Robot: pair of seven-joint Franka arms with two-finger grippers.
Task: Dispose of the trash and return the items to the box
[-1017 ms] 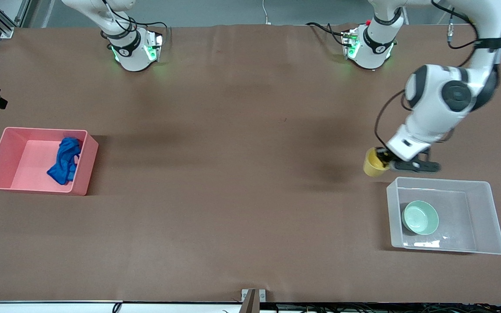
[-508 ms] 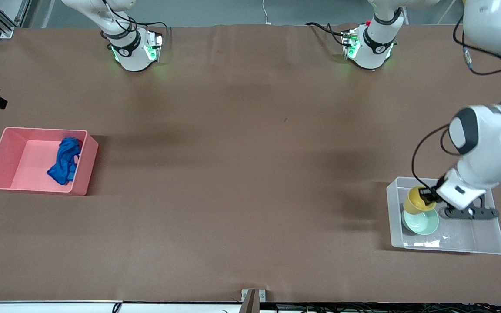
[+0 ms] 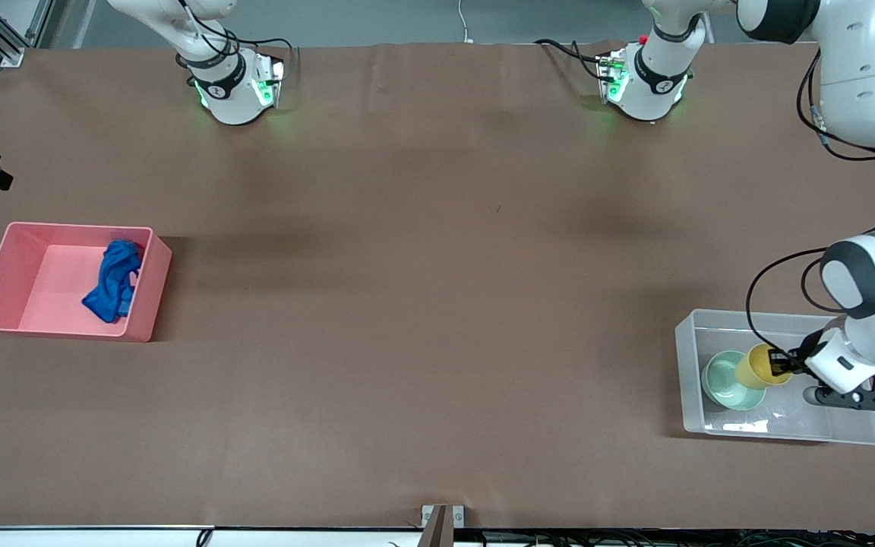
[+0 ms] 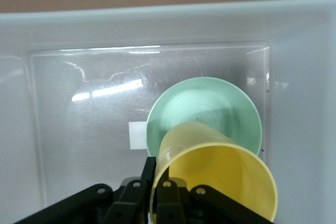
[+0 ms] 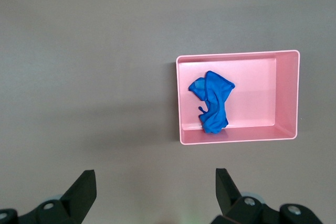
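Note:
My left gripper (image 3: 781,364) is shut on the rim of the yellow cup (image 3: 761,367) and holds it tilted inside the clear box (image 3: 860,357), just above the mint-green bowl (image 3: 726,380) that rests on the box's floor. In the left wrist view the cup (image 4: 220,177) is pinched at its wall by my left gripper (image 4: 159,177), with the bowl (image 4: 210,108) under it. The blue rag (image 3: 113,279) lies in the pink bin (image 3: 4,266). In the right wrist view my right gripper (image 5: 155,182) is open and empty, high above the table, with the rag (image 5: 212,100) in view.
The pink bin (image 5: 289,93) stands at the right arm's end of the table, the clear box (image 4: 157,30) at the left arm's end. A small white label (image 4: 136,135) lies under the box floor. The right arm waits near its base.
My left gripper carried the yellow cup from beside the box's rim into the box, then across over the bowl toward the box's middle. The right arm has not moved.

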